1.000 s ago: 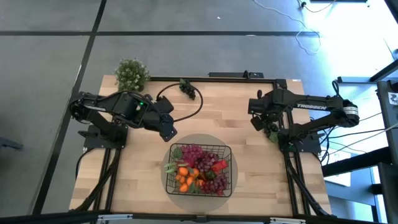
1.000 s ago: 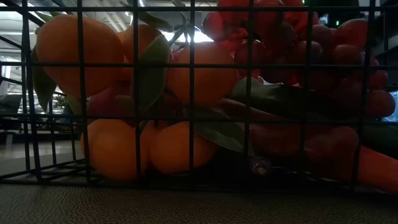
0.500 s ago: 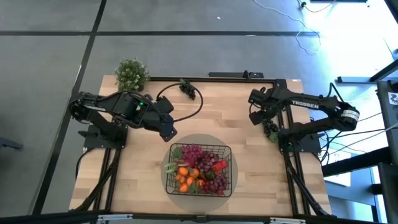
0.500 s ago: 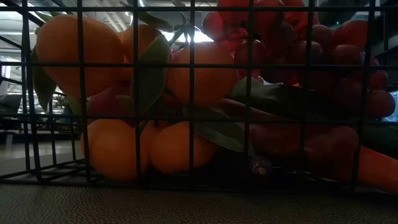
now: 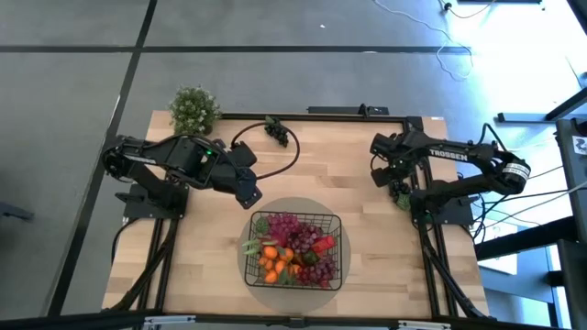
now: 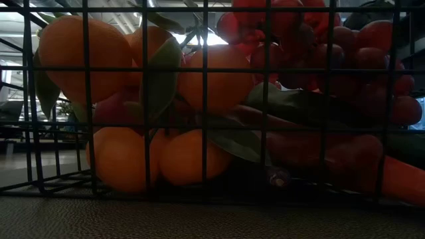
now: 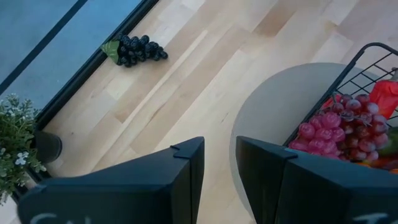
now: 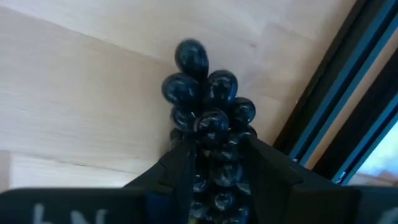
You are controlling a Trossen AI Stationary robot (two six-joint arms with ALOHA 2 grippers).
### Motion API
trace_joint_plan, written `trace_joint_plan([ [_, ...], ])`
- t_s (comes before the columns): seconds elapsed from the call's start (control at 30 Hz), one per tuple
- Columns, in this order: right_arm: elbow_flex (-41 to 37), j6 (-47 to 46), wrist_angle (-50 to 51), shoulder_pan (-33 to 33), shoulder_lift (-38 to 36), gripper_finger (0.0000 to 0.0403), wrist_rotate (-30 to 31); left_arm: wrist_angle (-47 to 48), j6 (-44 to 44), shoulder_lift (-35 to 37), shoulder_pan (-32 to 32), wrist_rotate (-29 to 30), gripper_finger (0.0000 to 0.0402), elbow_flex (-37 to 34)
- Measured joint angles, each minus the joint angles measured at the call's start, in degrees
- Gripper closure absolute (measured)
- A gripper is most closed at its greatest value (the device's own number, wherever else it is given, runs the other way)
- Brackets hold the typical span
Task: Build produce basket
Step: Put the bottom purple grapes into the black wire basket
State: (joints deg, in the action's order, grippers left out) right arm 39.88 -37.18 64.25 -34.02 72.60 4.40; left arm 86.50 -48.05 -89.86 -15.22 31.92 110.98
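1. Right wrist view shows the right tool (image 8: 214, 171) coming down part open over a bunch of black grapes (image 8: 208, 112), its two dark fingers (image 8: 180, 168) on either side of the lower part while the bunch still lies on the wooden surface (image 8: 74, 93), close to the black edge rail.
2. Seen from above, that tool (image 5: 396, 183) is at the right edge of the surface, well apart from the basket (image 5: 295, 249), which sits on a round grey mat at the near middle and already holds oranges (image 5: 271, 259), red and purple grapes and a red pepper.
3. The step in hand looks like picking up this bunch and carrying it to the basket. I would close the fingers first, then lift straight up to clear the rail, keep the pinch firm since the cluster is lumpy and may slip, and release low over a free corner so nothing bounces out.
4. The left tool (image 7: 219, 163) hovers just beside the basket's far-left corner, fingers apart with a narrow gap and holding nothing.
5. A second black grape bunch (image 5: 276, 130) lies at the far edge of the surface, near a potted plant (image 5: 194, 108) at the far-left corner, and remains to be fetched.
6. Readable writing: "TROSSEN" in white on the right arm (image 5: 449, 155). No other labels are legible.
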Motion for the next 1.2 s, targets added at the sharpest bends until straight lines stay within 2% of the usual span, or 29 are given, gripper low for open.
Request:
trace_joint_plan([
  [0.2,-2.67,0.17,-0.92,0.00,0.00,0.0288,-0.04,-0.02,-0.02,0.00,0.00,0.00,0.0320,0.00],
  [0.47,-2.34,3.21,-1.86,0.00,0.00,0.0392,0.05,-0.04,-0.02,0.00,0.00,0.00,0.0320,0.00],
  [0.7,-2.32,4.85,-2.71,0.04,0.00,0.0400,-0.03,-0.04,-0.02,0.00,0.00,-0.02,0.0320,0.00],
  [0.9,-1.91,6.35,-2.73,1.29,-0.02,0.0402,-2.50,-0.04,-0.04,-0.01,0.00,-0.02,0.0320,0.00],
  [1.2,6.84,7.22,-1.60,6.40,-0.02,0.0403,-4.26,-0.06,-0.04,-0.02,0.00,-0.04,0.0320,0.00],
])
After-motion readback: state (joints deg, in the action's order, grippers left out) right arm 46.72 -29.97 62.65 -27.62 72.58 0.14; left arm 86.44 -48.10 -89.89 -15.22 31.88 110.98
